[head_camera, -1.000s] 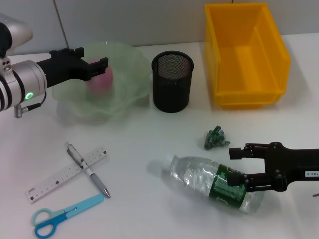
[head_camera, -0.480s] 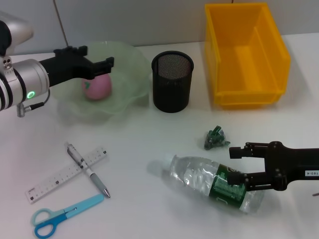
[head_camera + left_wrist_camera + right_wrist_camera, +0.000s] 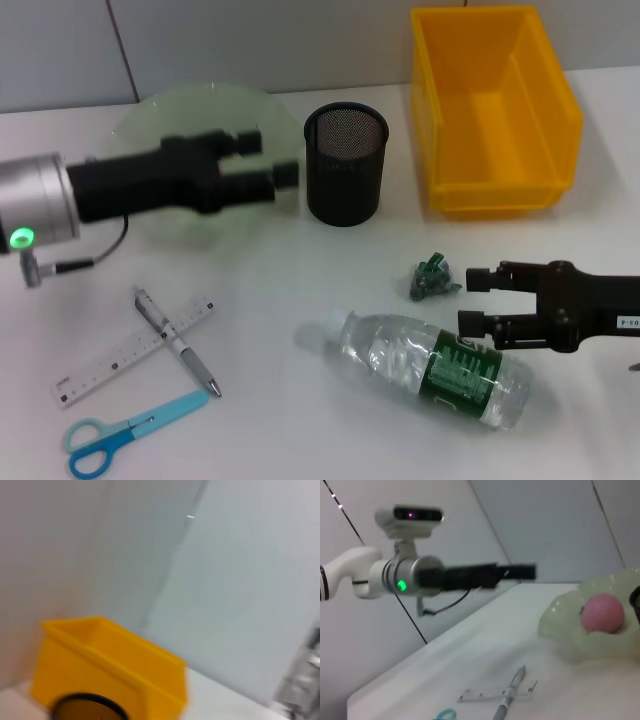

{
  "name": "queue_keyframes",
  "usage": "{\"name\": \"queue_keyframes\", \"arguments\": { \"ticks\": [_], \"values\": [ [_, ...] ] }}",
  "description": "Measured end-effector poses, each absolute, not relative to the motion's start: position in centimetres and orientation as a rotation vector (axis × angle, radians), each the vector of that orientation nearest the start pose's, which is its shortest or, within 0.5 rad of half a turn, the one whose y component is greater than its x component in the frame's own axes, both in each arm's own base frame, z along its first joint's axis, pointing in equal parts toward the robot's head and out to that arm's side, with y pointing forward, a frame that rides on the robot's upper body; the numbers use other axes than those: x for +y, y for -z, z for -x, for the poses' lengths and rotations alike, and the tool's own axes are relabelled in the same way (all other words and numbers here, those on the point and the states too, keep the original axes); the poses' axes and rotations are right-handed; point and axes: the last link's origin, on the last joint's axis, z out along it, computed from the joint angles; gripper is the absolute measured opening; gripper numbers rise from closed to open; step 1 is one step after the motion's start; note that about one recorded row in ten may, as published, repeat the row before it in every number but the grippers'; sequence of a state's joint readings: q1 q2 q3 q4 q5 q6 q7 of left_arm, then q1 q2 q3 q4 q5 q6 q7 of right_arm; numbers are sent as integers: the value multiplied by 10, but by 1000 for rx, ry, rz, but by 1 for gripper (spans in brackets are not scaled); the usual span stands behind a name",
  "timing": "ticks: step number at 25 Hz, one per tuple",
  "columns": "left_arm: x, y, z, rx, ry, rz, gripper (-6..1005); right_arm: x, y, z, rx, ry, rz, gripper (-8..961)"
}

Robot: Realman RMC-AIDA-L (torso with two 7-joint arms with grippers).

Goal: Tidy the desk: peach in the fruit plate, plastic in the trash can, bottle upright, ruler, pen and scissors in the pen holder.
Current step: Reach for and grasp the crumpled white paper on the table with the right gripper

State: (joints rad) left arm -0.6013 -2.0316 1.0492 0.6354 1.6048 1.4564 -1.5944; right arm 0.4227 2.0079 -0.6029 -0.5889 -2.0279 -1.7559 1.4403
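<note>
The peach [image 3: 602,612] sits inside the fruit plate [image 3: 160,105] at the far left of the surface [image 3: 300,280]; in the head view your left pincer [image 3: 270,160] hangs over the plate and hides the fruit. Its fingers are spread with nothing between them, pointing right toward the pen holder [image 3: 346,165]. Your right pincer [image 3: 470,298] is raised at the near right, fingers apart, just beside the bottle [image 3: 430,368], which lies on its side, cap to the left. The plastic [image 3: 432,277] scrap lies just beyond those fingertips. Trash can [image 3: 492,110] stands far right. Near left, the pen [image 3: 177,341] lies across the ruler [image 3: 135,350], and the scissors [image 3: 125,434] lie nearest you
</note>
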Motion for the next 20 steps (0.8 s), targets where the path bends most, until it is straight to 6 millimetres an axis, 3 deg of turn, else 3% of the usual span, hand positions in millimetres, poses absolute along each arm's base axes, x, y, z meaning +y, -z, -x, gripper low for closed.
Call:
{"name": "queue_keyframes", "arguments": {
  "ticks": [8,20],
  "values": [
    [323,12,221,-736,904,2893,846,290,-37,-296,912,-781,2740,803],
    [307,21,235,-613,805,2968,846,304,-49,-274,960,-626,2855,803]
  ]
}}
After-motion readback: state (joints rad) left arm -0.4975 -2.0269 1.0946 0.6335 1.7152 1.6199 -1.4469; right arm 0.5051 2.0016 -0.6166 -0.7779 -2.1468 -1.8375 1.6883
